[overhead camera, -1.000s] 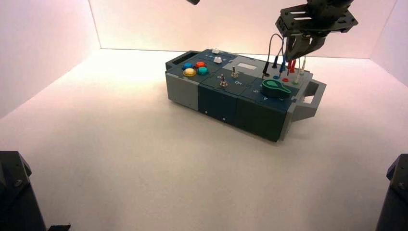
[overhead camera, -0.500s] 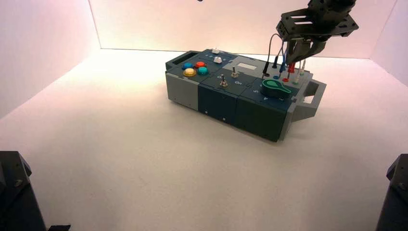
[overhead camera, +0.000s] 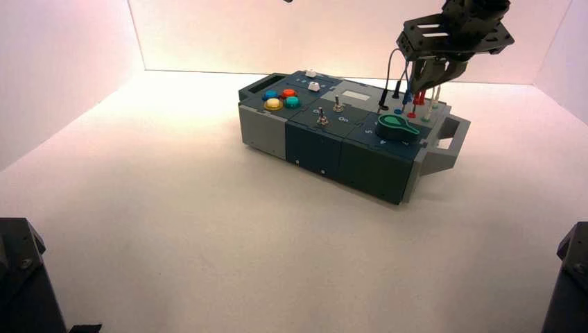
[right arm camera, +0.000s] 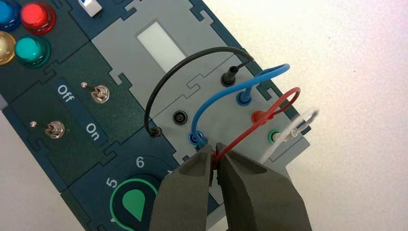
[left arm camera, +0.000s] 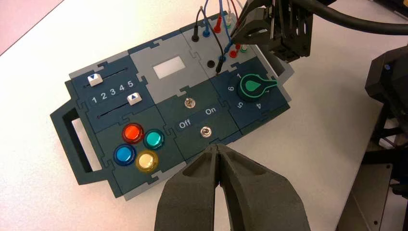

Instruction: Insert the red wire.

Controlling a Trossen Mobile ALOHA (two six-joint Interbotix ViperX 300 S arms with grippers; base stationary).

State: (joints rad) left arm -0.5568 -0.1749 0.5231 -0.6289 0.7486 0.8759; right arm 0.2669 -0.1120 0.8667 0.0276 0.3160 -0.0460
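The red wire (right arm camera: 287,94) loops up from its far plug, which sits in a socket (right arm camera: 258,116) in the back row of the box's grey wire panel (right arm camera: 211,113). My right gripper (right arm camera: 215,150) is shut on the wire's other end, with the red plug pinched between the fingertips above the front row, beside the blue plug (right arm camera: 195,138). In the high view the right gripper (overhead camera: 428,82) hangs over the box's right end with the red plug (overhead camera: 420,97) under it. The left wrist view shows a red socket (left arm camera: 233,53) just under those fingertips. My left gripper (left arm camera: 219,148) is shut and empty, above the box's front edge.
Black (right arm camera: 183,62), blue (right arm camera: 226,94) and clear (right arm camera: 293,129) wires arch over the same panel. A green knob (right arm camera: 133,202) sits next to my right fingers. Two toggle switches (right arm camera: 98,94), several coloured buttons (overhead camera: 281,100) and two sliders (left arm camera: 113,89) fill the rest of the box (overhead camera: 312,142).
My right gripper has come down a little over the wire panel, still holding the red plug. The box has stayed still.
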